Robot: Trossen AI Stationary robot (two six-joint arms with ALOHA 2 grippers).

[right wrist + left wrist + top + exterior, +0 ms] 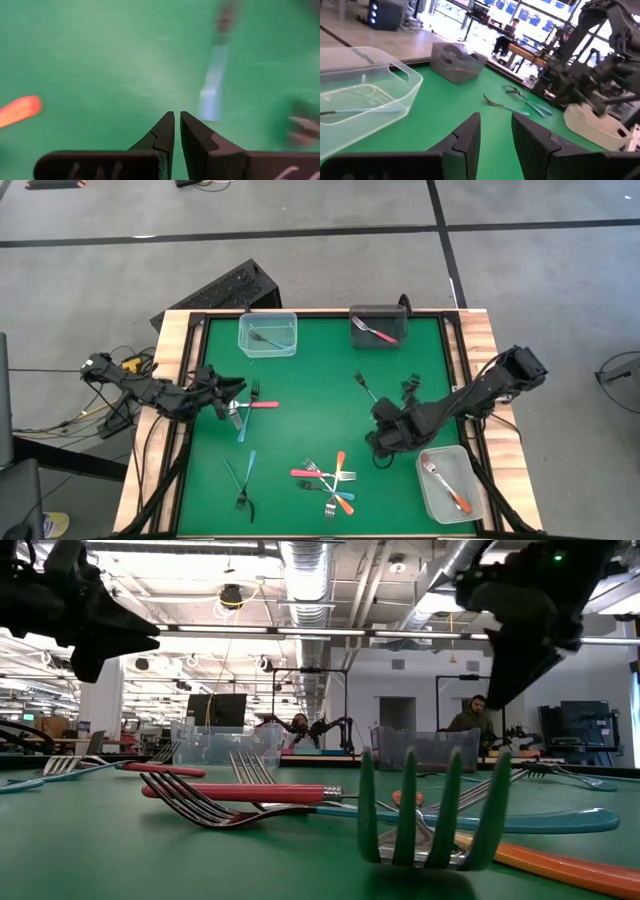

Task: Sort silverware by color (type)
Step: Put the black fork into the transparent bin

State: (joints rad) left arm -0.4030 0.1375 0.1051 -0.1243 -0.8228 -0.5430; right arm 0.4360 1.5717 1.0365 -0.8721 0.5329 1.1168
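The table [320, 395] is covered in green felt with a pale wooden rim, standing on grey floor crossed by dark lines; beyond it the low view shows a large workshop with ceiling ducts, strip lights, monitors and a seated person [470, 718] at a far bench. No writing or label can be read anywhere. Forks lie loose on the felt: a red-handled one [255, 405] crossing a blue one near the left gripper [228, 390], a blue pair [243, 480] toward the near left, and a mixed red, orange and blue cluster [328, 480] at the near middle. A clear tub [268, 334] at the far edge holds a blue fork, a dark tub [379, 326] holds a red one, and a clear tub [452, 483] at the near right holds an orange one. The left gripper hangs over the felt with its fingers slightly apart, empty. The right gripper [385, 442] (just left of the near-right tub) hangs low over bare felt, fingers nearly together, holding nothing.
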